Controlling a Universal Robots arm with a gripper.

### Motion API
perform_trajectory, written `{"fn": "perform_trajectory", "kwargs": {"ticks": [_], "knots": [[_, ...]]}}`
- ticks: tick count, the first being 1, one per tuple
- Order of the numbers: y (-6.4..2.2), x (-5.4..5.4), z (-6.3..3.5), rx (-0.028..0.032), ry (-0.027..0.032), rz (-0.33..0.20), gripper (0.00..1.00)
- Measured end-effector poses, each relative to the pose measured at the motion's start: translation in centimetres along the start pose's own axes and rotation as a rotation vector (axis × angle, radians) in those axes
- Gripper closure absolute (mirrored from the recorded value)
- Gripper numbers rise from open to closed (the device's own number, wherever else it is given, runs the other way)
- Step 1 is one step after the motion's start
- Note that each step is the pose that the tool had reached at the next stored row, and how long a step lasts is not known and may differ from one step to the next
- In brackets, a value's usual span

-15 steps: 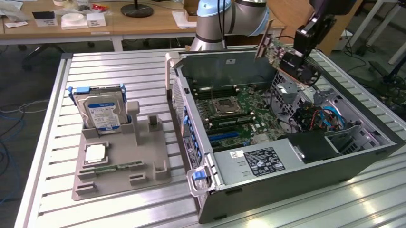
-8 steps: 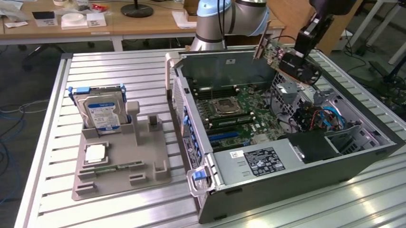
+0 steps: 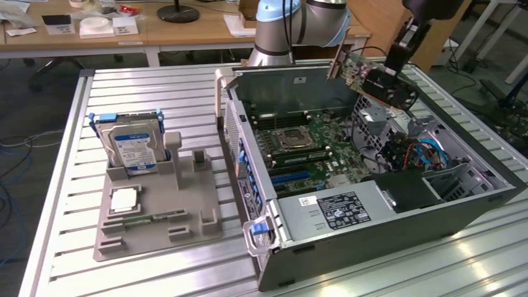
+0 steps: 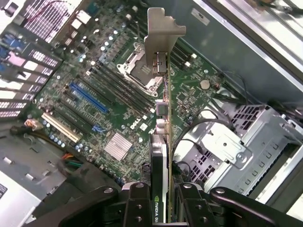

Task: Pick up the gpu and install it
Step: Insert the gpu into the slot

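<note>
The gpu [image 3: 375, 77] is a thin green circuit card with a black cooler on one face and a silver metal bracket at one end. It hangs in the air in the upper right of the exterior view, tilted with the bracket end higher, over the open computer case [image 3: 371, 229]. In the wrist view it appears edge-on, clamped between the end effector [image 4: 163, 198] fingers.

gpu [image 4: 158, 151] bracket matt metal; table [image 3: 148, 86] ribbed metal.
</note>
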State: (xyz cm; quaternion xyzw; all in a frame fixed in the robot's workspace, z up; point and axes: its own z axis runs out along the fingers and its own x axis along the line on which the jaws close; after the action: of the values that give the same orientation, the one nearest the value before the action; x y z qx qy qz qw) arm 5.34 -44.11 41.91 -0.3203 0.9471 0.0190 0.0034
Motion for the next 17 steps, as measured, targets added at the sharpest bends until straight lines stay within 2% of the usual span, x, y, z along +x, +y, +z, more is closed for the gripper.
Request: {"fn": "perform_trajectory", "kwargs": {"ticks": [17], "knots": [[0.04, -0.03, 0.00, 0.0019, 0.0098, -0.175, 0.73]]}}
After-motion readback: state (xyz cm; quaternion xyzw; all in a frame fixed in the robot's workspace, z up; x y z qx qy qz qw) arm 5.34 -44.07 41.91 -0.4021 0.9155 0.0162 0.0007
